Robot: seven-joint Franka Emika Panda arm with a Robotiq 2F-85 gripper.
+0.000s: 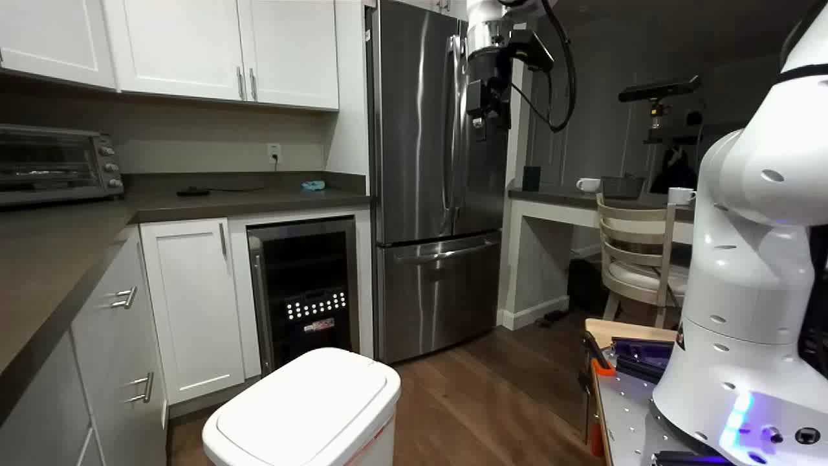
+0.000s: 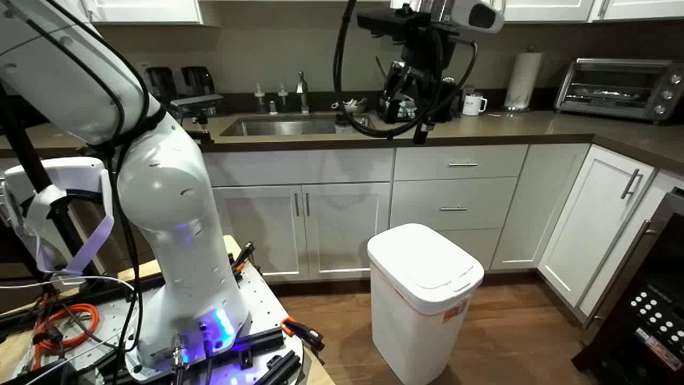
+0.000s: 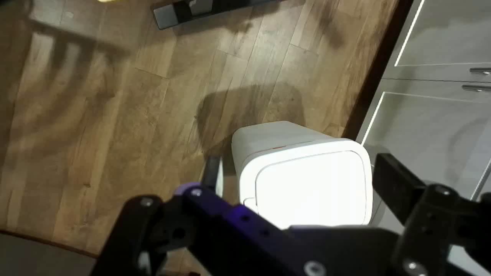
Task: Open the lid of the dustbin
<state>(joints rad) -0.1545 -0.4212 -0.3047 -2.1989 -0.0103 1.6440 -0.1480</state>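
- My gripper (image 3: 300, 170) has its fingers (image 3: 397, 186) spread wide apart.
- I hang higher than the lid (image 3: 314, 188) and well apart from it; it lies closed on the dustbin (image 2: 411, 321).
- The dustbin stands upright on the wood floor (image 3: 130, 126), near the floor's edge along the white cabinets (image 2: 347, 230).
- In the wrist view, the lid's left and right edges show between my fingers; its lower edge is hidden behind me.

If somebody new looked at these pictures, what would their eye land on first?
Probably the big white robot arm, left in an exterior view, with a blue light glowing low on it. Next, the white bin standing on the brown floor, its lid closed. In the wrist view, that lid glares white beyond the open black tool.
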